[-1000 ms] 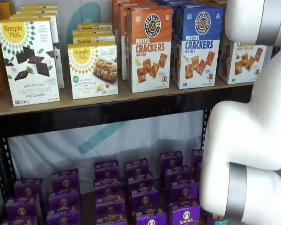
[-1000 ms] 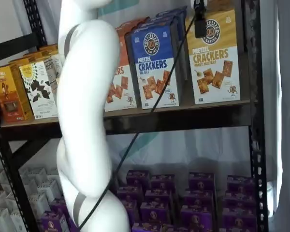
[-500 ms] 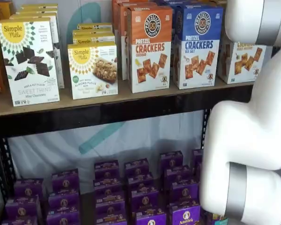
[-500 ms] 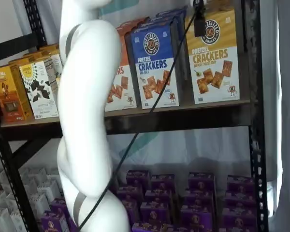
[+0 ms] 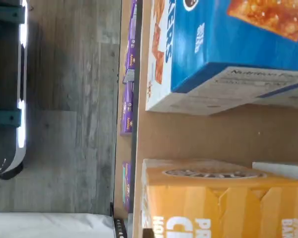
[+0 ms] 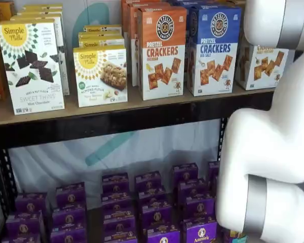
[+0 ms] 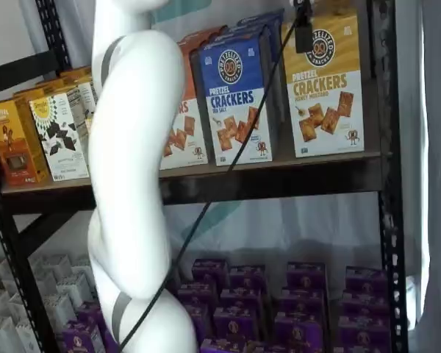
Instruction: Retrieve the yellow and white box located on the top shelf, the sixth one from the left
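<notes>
Wrist view, turned on its side: the yellow and white box [image 5: 213, 203] fills one corner, cut off by the frame's edge. Only its mustard top flap and scraps of white lettering show. Just beside it, apart by a strip of bare board of the top shelf [image 5: 213, 134], stands the blue-topped box [image 5: 238, 44], its side panel reading "Nutrition Facts", blurred. Past the shelf's rail lie small purple boxes [image 5: 126, 116] and grey floor planks [image 5: 74, 99]. One black fingertip just shows at the bottom edge.

In a shelf view, the white arm [image 6: 273, 142] covers the right side of the frame and hides most of the yellow and white box [image 6: 262, 68] at upper right; its crackers picture shows, its small print does not read. Left of it on the top shelf [image 6: 116, 119]: the blue-topped box [image 6: 213, 50], "PRETZEL CRACKERS", and the orange-topped box [image 6: 161, 53], same words, "Cheddar" beneath. Two "Simple Mills" boxes [image 6: 31, 66] stand at upper left, one "Sweet Thins". Purple boxes [image 6: 147, 202] crowd the lower level.

In a shelf view, the yellow and white box [image 7: 325, 81], "PRETZEL CRACKERS, Honey Mustard", stands at upper right, last on the top shelf [image 7: 279, 176]. The gripper [image 7: 303, 29] hangs from the top edge as one black finger before the box's top, a cable [image 7: 228, 169] trailing down. The pincer is half open; whether it grips the box cannot be told. The arm [image 7: 128, 147] hides part of the orange-topped box [image 7: 182, 125].
</notes>
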